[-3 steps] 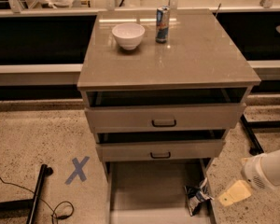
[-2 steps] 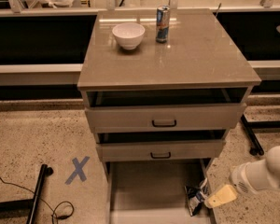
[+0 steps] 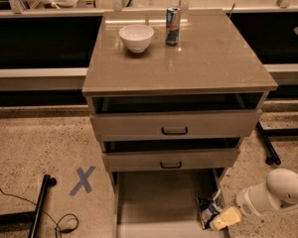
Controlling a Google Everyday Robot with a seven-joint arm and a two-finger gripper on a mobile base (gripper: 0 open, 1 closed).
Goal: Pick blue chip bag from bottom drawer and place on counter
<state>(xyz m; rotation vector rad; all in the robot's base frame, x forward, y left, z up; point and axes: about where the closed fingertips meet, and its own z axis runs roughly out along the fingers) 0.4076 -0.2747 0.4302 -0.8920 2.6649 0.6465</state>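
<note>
Gripper (image 3: 223, 220) low at bottom right, on the white arm (image 3: 275, 191) reaching in from the right edge. Since a second ago it has slid left and down: it was well right of the bag, now it sits right against the bag's lower right corner, touching or just about. Can't tell if it is apart or together; only one tan pad shape shows.

Bag (image 3: 207, 208) hasn't moved. It lies crumpled in the front right corner of the bottom drawer (image 3: 159, 197), against the right wall. Drawer is pulled fully out, and the rest of its floor is bare.

So the approach looks nearly done and the grasp has not happened; the bag is not lifted. Likely next: close on the bag, then lift it clear of the drawers (image 3: 174, 128) above, both closed.

Blue X tape (image 3: 83, 180) on the floor to the left, unchanged.

Counter (image 3: 208, 58) further back, same as before: bowl (image 3: 136, 37) and can (image 3: 172, 25) at the far side, with a wide bare front and right area for the drop.
</note>
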